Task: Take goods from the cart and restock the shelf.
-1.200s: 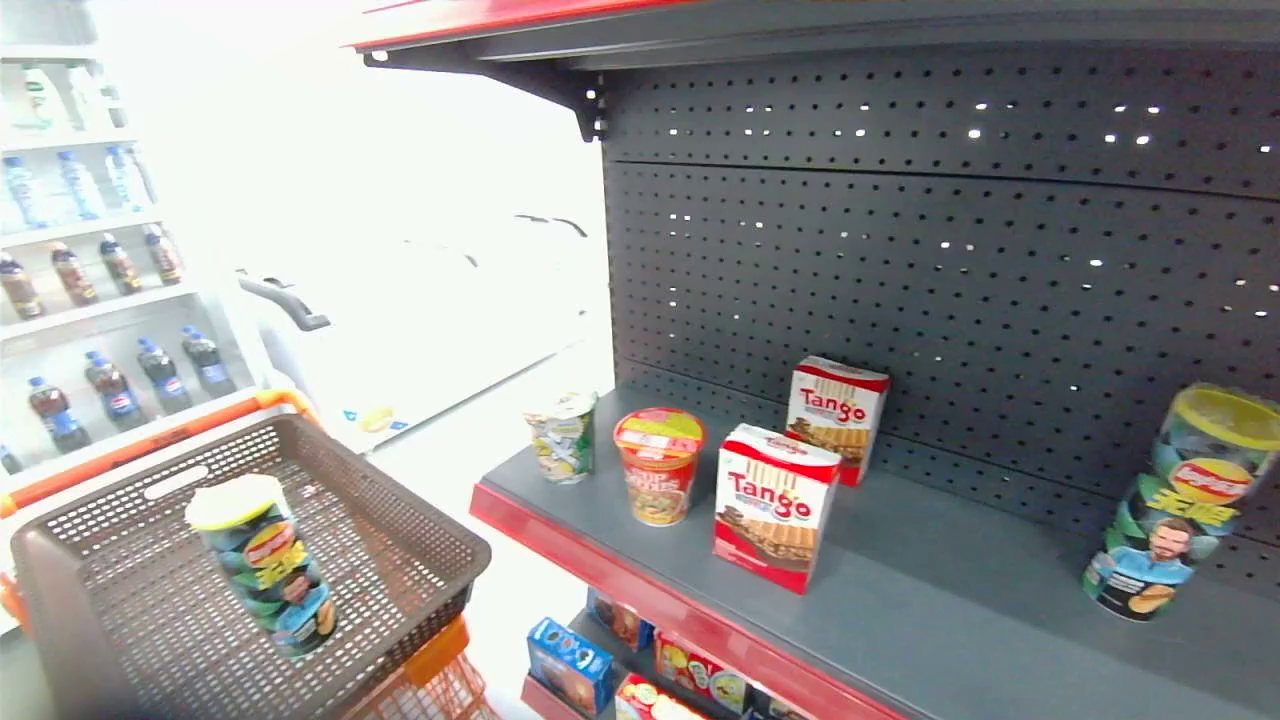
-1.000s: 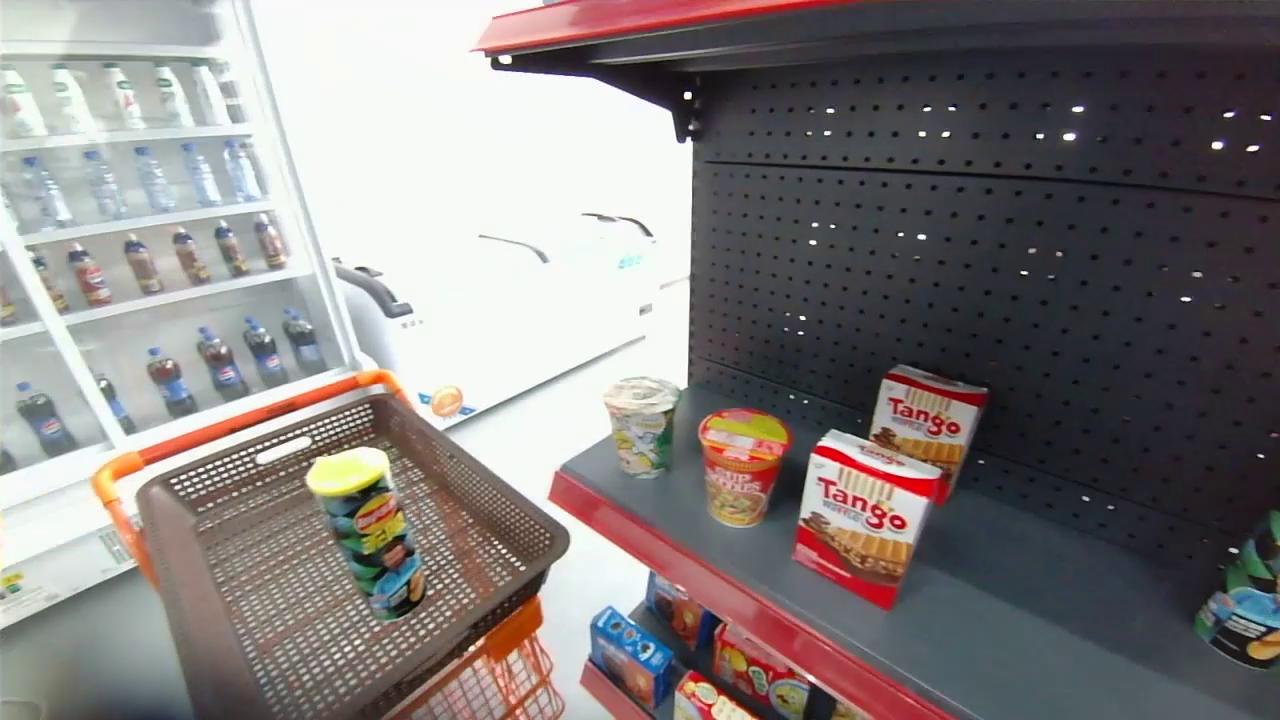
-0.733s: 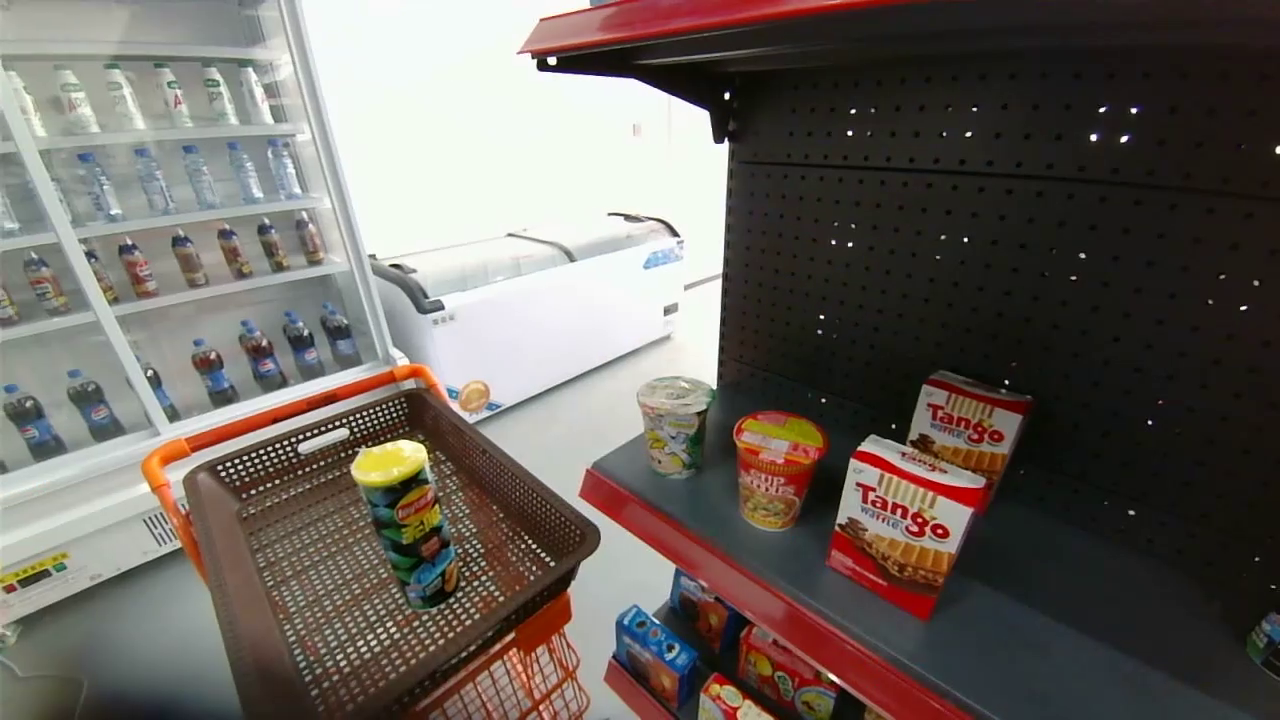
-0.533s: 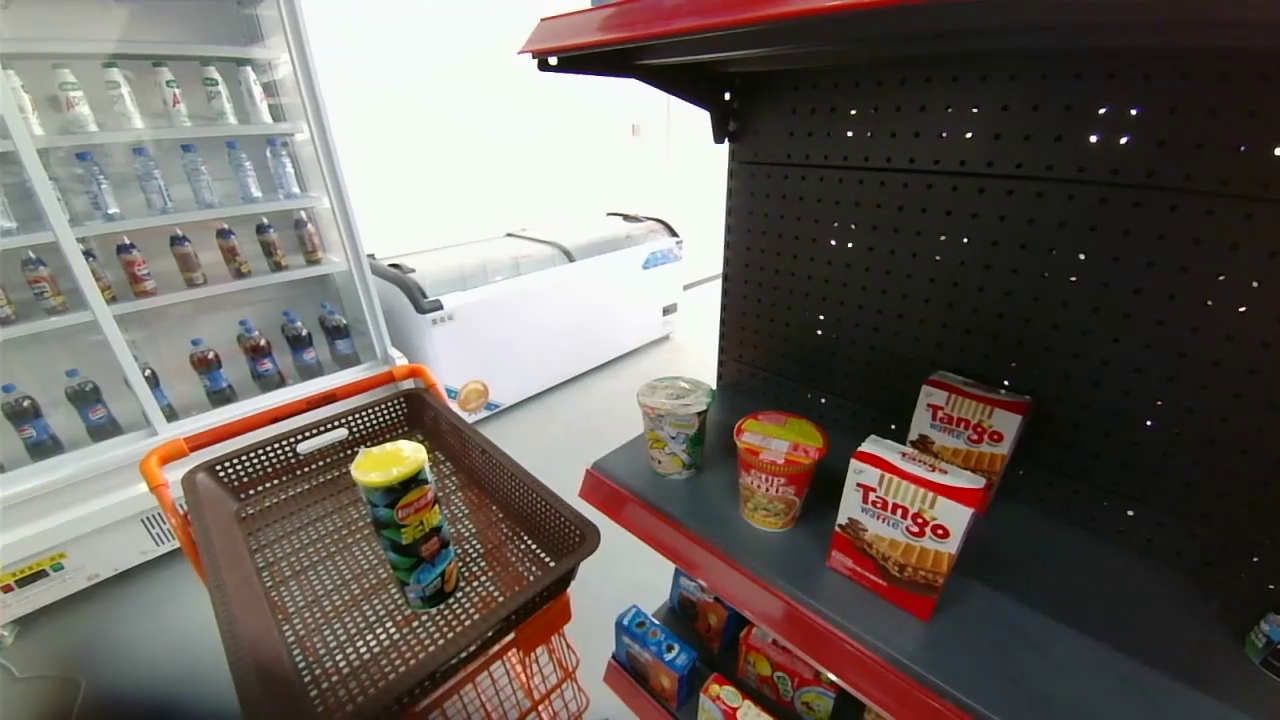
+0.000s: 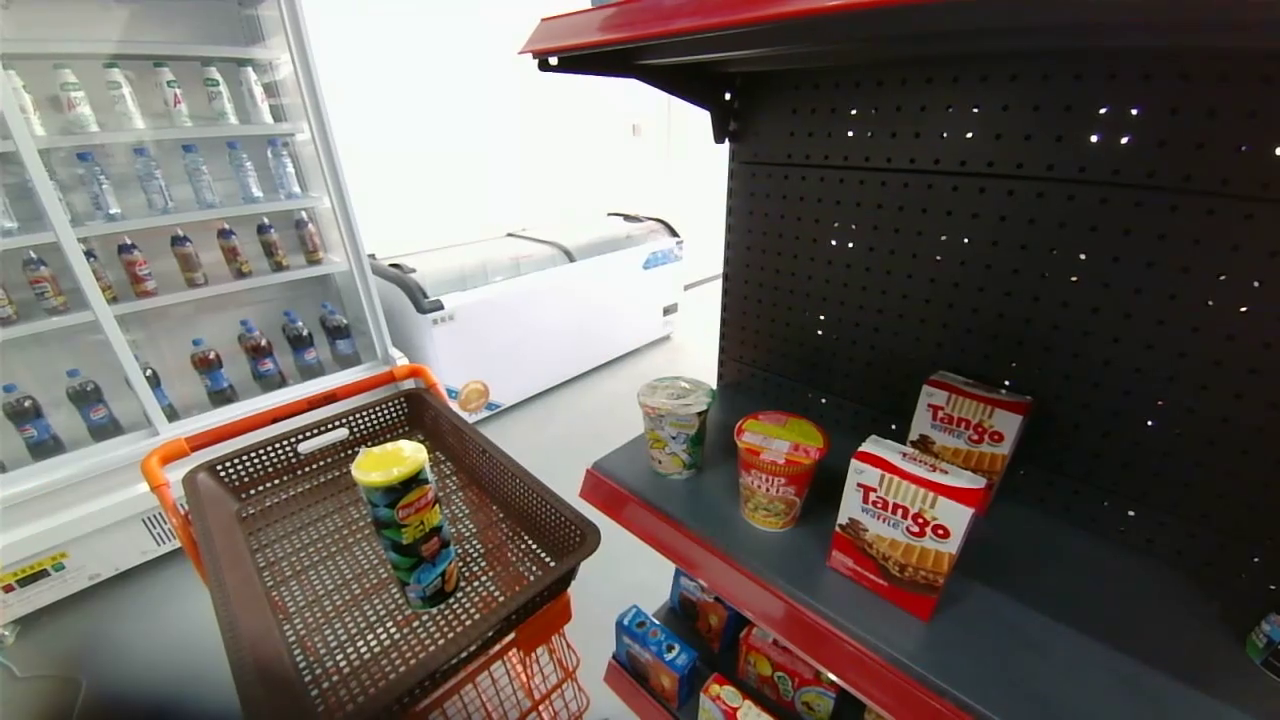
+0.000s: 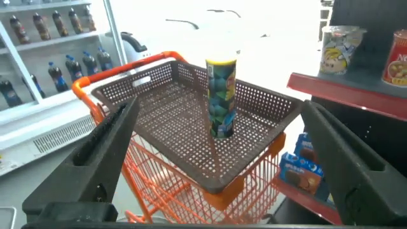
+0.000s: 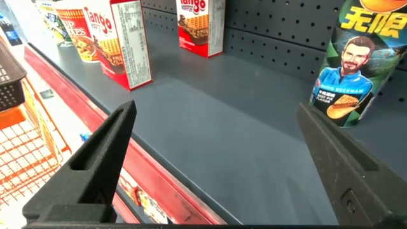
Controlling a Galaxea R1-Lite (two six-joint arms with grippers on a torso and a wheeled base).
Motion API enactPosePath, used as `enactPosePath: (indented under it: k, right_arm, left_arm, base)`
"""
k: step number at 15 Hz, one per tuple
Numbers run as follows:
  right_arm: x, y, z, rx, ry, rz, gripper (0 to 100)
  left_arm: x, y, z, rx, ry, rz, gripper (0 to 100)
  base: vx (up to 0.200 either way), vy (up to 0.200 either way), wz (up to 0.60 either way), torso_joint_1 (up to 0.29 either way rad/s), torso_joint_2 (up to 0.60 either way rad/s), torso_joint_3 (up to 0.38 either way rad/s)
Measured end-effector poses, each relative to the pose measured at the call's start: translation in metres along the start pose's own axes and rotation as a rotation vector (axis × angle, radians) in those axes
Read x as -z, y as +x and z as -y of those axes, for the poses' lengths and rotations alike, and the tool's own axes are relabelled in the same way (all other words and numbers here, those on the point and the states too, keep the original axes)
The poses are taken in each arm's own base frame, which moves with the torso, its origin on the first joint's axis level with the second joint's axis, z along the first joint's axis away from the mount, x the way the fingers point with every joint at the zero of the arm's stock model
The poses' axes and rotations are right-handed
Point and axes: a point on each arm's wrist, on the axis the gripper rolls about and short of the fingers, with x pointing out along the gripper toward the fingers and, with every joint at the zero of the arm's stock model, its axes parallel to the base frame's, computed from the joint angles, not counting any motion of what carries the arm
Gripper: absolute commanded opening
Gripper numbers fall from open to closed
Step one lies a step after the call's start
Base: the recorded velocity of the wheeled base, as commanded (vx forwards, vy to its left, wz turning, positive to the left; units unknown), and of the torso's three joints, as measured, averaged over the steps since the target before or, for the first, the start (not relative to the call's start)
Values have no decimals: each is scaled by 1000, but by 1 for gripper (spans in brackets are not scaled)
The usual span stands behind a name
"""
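A chip can with a yellow lid stands upright in the brown cart basket. In the left wrist view my left gripper is open, short of the basket, with the can showing between its fingers and apart from them. My right gripper is open above the grey shelf board, holding nothing. A second chip can stands on the shelf beyond it. Two wafer boxes, a red noodle cup and a pale cup stand on the shelf.
The cart has an orange handle and orange wire frame below. A glass-door drinks fridge and a white chest freezer stand behind it. More goods sit on the lower shelf. A pegboard wall backs the shelf.
The head camera swung left until about 0.7 s ago, bringing cart and fridge into fuller view; since then the picture holds still. None of the goods has moved.
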Motion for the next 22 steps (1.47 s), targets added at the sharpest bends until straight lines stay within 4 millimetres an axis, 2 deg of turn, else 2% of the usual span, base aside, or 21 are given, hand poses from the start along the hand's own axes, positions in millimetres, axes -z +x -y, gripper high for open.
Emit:
enactPosePath:
  k: [2, 4, 7, 10, 13, 15, 18, 22]
  right_arm:
    - [0, 0, 0, 0, 0, 0, 100]
    - [0, 0, 0, 0, 0, 0, 100]
    - [0, 0, 0, 0, 0, 0, 100]
    - [0, 0, 0, 0, 0, 0, 100]
    - [0, 0, 0, 0, 1, 0, 100]
    - [0, 0, 0, 0, 1, 0, 100]
    - [0, 0, 0, 0, 1, 0, 100]
    - [0, 0, 0, 0, 1, 0, 100]
  left_arm:
    - [-26, 7, -1, -1, 20, -40, 100]
    - [-49, 28, -2, 2, 41, -143, 100]
    - [-68, 81, -3, -15, 52, -336, 100]
    - [-71, 146, -9, -46, 17, -469, 100]
    - [-57, 211, -18, -43, 9, -515, 100]
    - [-36, 243, -17, -20, 16, -482, 100]
    - [4, 265, -5, 37, 23, -512, 100]
    - [41, 281, 3, 66, 25, -509, 100]
  base:
    - [0, 0, 0, 0, 0, 0]
    - [0, 0, 0, 0, 0, 0]
    - [0, 0, 0, 0, 0, 0]
    - [0, 0, 0, 0, 0, 0]
    - [0, 0, 0, 0, 0, 0]
    - [0, 0, 0, 0, 0, 0]
    - [0, 0, 0, 0, 0, 0]
    - [0, 0, 0, 0, 0, 0]
